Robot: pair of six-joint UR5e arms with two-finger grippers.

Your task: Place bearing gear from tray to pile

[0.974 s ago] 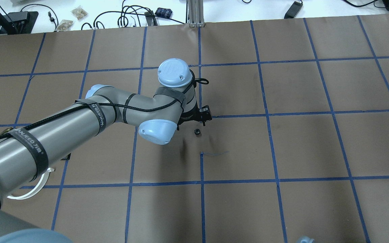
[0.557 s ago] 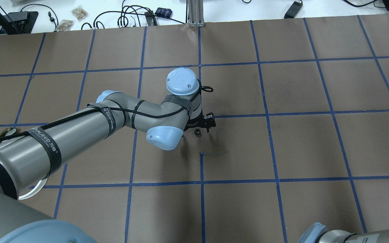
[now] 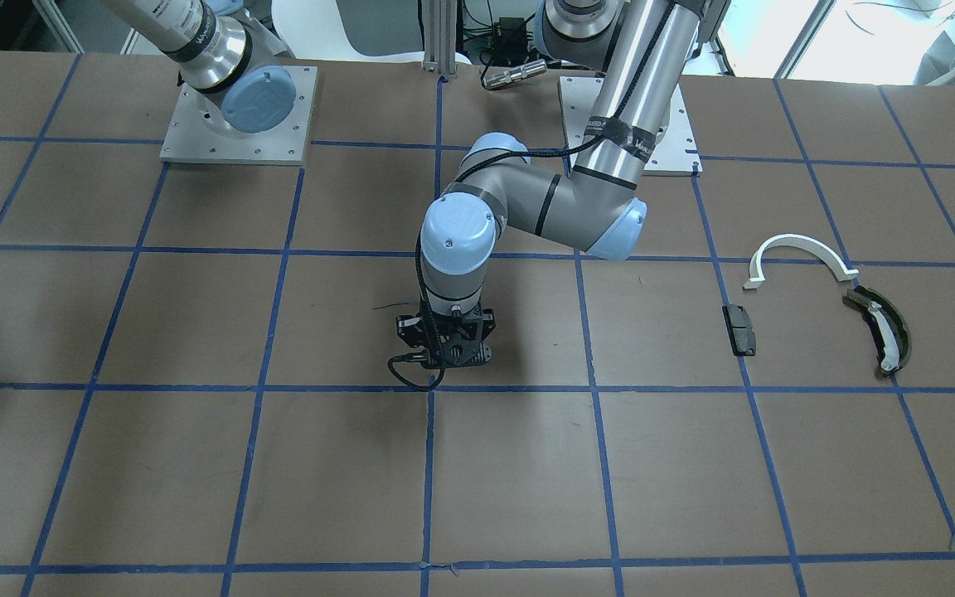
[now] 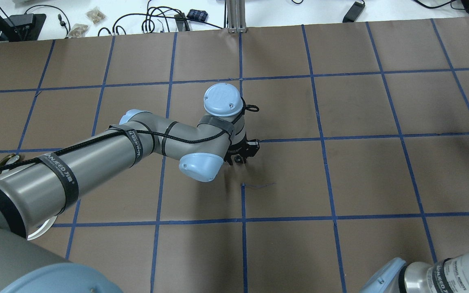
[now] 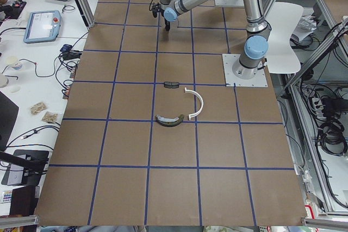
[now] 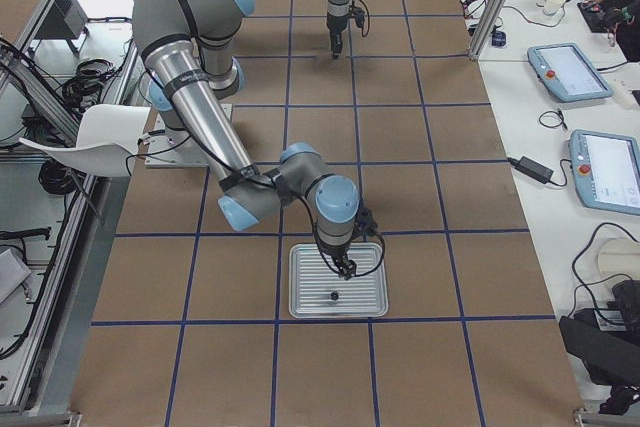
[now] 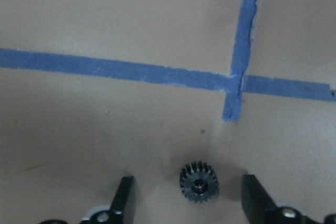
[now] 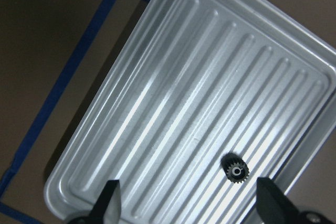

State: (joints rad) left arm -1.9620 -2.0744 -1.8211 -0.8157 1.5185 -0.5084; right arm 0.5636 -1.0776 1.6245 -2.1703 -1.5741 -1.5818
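Note:
A small black toothed gear (image 7: 199, 183) lies on the brown paper at the table's centre, between the open fingers of my left gripper (image 7: 188, 184), which touch nothing. That gripper (image 4: 240, 156) points straight down. A second black gear (image 8: 235, 171) lies in the ribbed metal tray (image 8: 173, 77). My right gripper (image 8: 187, 187) hangs open and empty above the tray (image 6: 300, 297). The pile lies far off on my left: a white half-ring arc (image 3: 801, 253), a black block (image 3: 739, 328) and an olive-green curved piece (image 3: 882, 328).
Blue tape lines grid the brown paper table (image 4: 360, 175). A tape corner (image 7: 233, 98) lies just beyond the centre gear. The right arm's elbow (image 4: 421, 276) shows at the overhead's lower right. Cables and pendants (image 6: 570, 72) lie on the white bench past the table.
My left arm has moved down, so its gripper now straddles the centre gear. The right arm has come into the overhead's lower right corner.

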